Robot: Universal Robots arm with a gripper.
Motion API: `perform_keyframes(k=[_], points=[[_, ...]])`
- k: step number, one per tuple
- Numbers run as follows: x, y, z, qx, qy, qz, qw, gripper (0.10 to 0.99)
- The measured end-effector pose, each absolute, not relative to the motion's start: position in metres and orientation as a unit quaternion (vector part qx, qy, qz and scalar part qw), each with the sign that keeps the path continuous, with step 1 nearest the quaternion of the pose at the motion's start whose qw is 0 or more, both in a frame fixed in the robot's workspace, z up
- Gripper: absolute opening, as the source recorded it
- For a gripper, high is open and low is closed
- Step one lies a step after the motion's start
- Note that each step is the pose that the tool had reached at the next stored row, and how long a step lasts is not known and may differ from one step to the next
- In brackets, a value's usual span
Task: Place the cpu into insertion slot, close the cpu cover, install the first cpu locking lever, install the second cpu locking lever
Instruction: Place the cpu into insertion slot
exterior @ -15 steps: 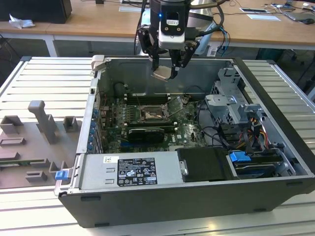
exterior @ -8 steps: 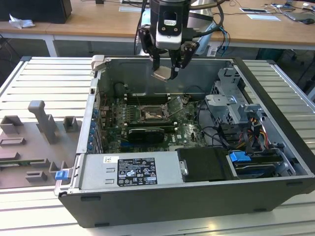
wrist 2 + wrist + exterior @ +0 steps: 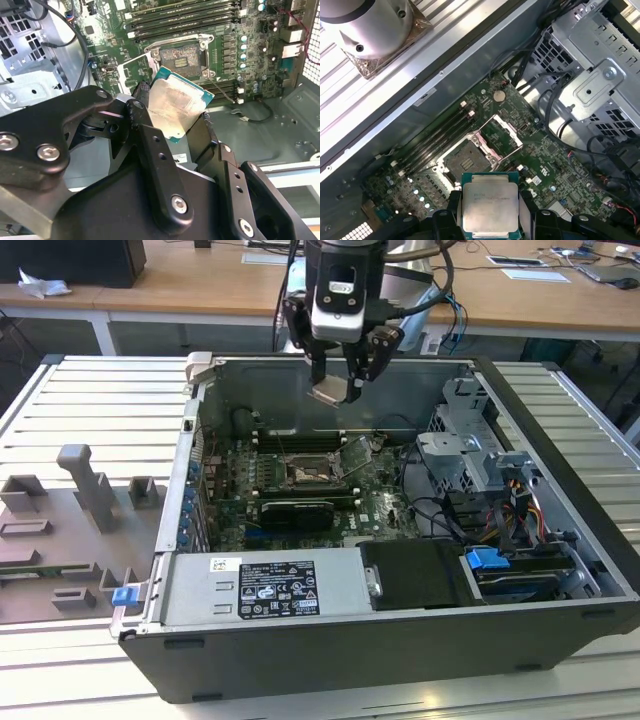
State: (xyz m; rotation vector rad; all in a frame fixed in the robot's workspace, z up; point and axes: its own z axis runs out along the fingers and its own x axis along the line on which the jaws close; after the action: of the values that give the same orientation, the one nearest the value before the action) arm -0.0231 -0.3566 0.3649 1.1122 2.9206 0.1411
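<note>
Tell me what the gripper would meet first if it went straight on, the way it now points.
Probably the open insertion slot, and the held cpu would reach it before the gripper does; depth is unclear.

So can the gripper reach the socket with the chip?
Probably yes: the gripper holds the cpu above the insertion slot, the cpu cover stands open, and nothing seems to block it.

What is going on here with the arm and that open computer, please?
The arm's pincer holds the cpu by its edges, above the motherboard inside the open case. The slot below it is empty, and its cover stands flipped open beside it. The cpu is not yet seated, so none of the closing steps is done.
</note>
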Motion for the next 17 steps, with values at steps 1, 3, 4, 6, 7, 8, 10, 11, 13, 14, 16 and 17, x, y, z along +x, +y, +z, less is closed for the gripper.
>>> perform_keyframes(k=[1,3,4,6,7,8,10,11,13,14,16,17], points=[[-0.0231,-0.3566,0.3645,0.359,0.932,0.045,0.006,0.541],[-0.0231,-0.3566,0.3635,0.37,0.928,0.044,0.006,0.541],[-0.0231,-0.3566,0.3631,0.376,0.925,0.044,0.006,0.541],[-0.0231,-0.3567,0.3626,0.388,0.921,0.044,0.006,0.541],[-0.0231,-0.3567,0.3625,0.391,0.919,0.044,0.006,0.541],[-0.0231,-0.3566,0.3621,0.398,0.916,0.043,0.005,0.541],[-0.0232,-0.3566,0.3617,0.406,0.913,0.043,0.005,0.541],[-0.0232,-0.3567,0.3617,0.409,0.911,0.043,0.004,0.541],[-0.0233,-0.3567,0.3615,0.414,0.909,0.042,0.004,0.541],[-0.0233,-0.3567,0.3615,0.415,0.909,0.042,0.004,0.541],[-0.0232,-0.3567,0.3614,0.418,0.907,0.042,0.003,0.541],[-0.0232,-0.3567,0.3614,0.42,0.907,0.042,0.003,0.541]])
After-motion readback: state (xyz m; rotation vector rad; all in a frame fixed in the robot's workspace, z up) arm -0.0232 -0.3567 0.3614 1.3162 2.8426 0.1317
